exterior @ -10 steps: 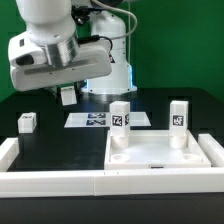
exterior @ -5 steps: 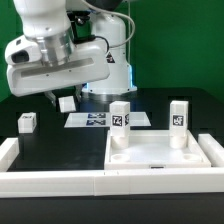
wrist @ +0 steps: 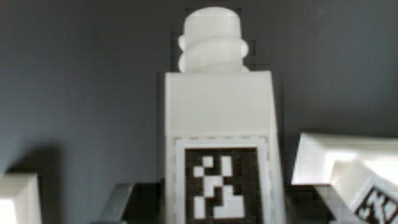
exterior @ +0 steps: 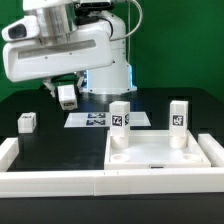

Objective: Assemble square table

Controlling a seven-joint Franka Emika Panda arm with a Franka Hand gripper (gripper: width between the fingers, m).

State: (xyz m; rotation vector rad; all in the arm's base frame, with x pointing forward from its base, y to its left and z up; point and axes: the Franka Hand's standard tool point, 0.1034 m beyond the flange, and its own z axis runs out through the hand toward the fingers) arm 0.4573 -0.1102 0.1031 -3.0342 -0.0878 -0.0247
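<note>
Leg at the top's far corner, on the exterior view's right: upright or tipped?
Upright: the leg stands vertical on the top, its tag facing the camera.

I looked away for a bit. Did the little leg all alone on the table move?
No. The leg sits where it was, just as far to the exterior view's left of the marker board.

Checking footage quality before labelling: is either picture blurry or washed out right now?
Exterior view: even light, mostly sharp, though the white table top glares a little. Wrist view: soft focus, the gripped leg fuzzy-edged, its tag smeared.
</note>
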